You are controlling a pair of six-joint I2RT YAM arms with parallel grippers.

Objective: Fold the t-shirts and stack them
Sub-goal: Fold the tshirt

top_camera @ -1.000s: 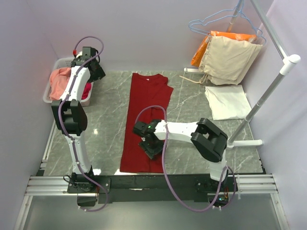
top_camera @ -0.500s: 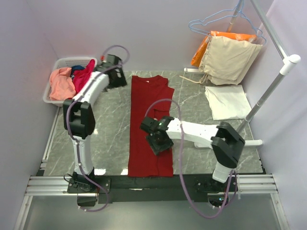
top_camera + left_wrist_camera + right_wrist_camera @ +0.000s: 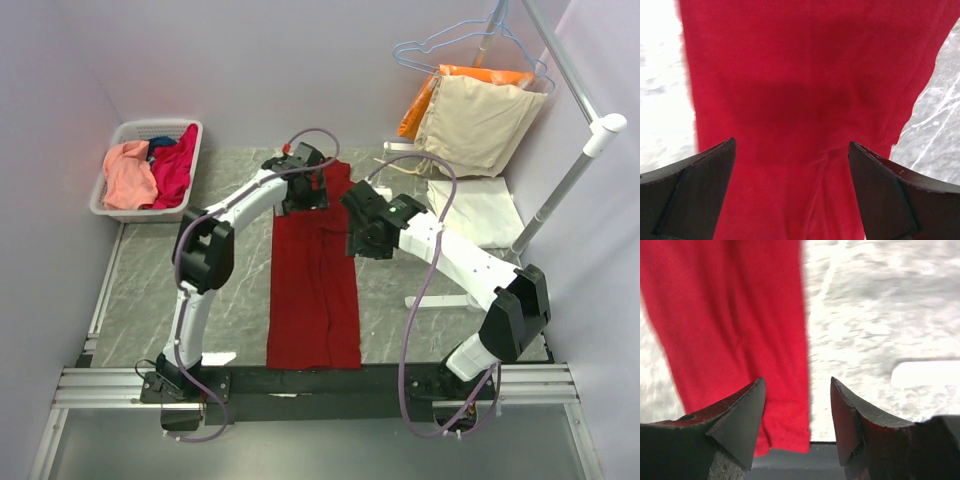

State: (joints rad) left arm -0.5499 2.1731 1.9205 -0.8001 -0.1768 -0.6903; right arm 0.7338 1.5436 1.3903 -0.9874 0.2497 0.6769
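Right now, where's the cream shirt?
Cream shirt: top view, folded on the table, right side, in front of the beige garment, left of the rack pole.

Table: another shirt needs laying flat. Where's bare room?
Bare marble lies left of the dark red shirt, this side of the basket, around the left arm. A narrower strip runs right, to the rack foot. Back right is crowded: cream shirt, hanging garments.

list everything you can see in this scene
dark red t-shirt: one, dark red, long strip mid-table
cream-white t-shirt: one, cream, folded, far right
basket: one, white, far left
salmon-pink shirt, magenta shirt, blue cloth: one each, in the basket
beige garment, orange garment: one each, hanging far right
rack: one, white, right side
table: one, grey marble, underneath
left gripper: one, black, open over the red shirt's far end
right gripper: one, black, open at its right edge
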